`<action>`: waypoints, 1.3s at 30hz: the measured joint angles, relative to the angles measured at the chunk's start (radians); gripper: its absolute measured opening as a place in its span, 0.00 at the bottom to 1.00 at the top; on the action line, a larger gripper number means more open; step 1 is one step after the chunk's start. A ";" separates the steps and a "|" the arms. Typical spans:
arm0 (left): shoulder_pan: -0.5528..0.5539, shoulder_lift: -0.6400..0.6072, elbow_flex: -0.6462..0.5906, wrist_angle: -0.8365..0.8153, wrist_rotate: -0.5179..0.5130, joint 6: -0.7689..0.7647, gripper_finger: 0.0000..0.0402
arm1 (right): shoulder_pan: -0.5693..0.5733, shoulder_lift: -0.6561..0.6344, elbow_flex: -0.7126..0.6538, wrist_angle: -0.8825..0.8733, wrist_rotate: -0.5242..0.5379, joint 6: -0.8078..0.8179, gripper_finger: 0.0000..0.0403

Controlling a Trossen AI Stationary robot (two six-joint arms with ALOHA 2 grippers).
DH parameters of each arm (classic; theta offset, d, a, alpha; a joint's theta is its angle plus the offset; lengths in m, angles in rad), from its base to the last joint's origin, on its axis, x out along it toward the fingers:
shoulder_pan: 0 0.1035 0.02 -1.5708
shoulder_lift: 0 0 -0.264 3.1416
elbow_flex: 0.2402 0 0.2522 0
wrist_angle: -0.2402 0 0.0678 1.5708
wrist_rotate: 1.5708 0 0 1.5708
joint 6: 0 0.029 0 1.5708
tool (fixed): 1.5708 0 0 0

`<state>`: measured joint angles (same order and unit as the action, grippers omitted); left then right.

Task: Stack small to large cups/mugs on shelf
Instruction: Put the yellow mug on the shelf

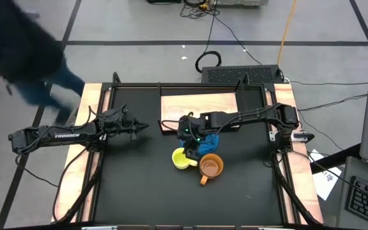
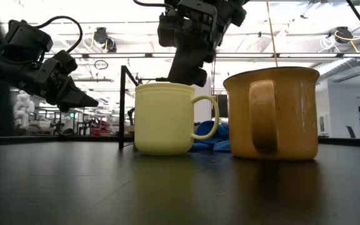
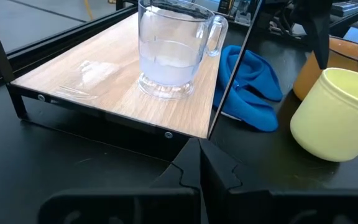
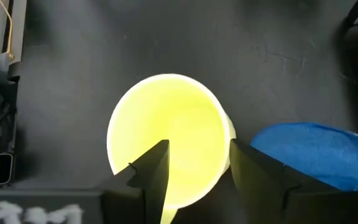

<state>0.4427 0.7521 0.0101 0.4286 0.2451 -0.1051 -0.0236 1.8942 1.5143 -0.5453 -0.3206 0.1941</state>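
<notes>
The pale yellow ceramic mug with a handle (image 1: pixel 183 158) stands upright on the black table (image 1: pixel 139 191), just beside the larger orange-brown mug (image 1: pixel 211 166) and the crumpled blue cloth (image 1: pixel 208 143). Directly above the yellow mug hangs the right end effector (image 4: pixel 197 163), fingers spread across its rim. The clear plastic cup (image 3: pixel 169 50) stands on the light-wood shelf board (image 1: pixel 200 102). The left end effector (image 1: pixel 140 128), fingers pressed together, hovers well apart.

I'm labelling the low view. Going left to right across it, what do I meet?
Left claw → yellow mug → blue cloth → orange mug. The right claw hangs above the yellow mug, so I leave it out.
</notes>
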 joint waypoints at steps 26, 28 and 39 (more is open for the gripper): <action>0.000 0.000 0.000 -0.013 0.000 -0.003 0.00 | 0.027 0.014 0.000 -0.035 0.010 -0.013 0.36; 0.000 0.000 0.000 -0.013 0.000 -0.003 0.00 | 0.027 0.014 0.000 -0.036 0.010 -0.015 0.35; 0.000 0.000 0.000 -0.014 0.000 0.000 0.00 | 0.032 0.015 0.000 -0.031 0.047 -0.012 0.34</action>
<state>0.4427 0.7525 0.0101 0.4149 0.2455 -0.1047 0.0081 1.9088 1.5139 -0.5764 -0.2737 0.1821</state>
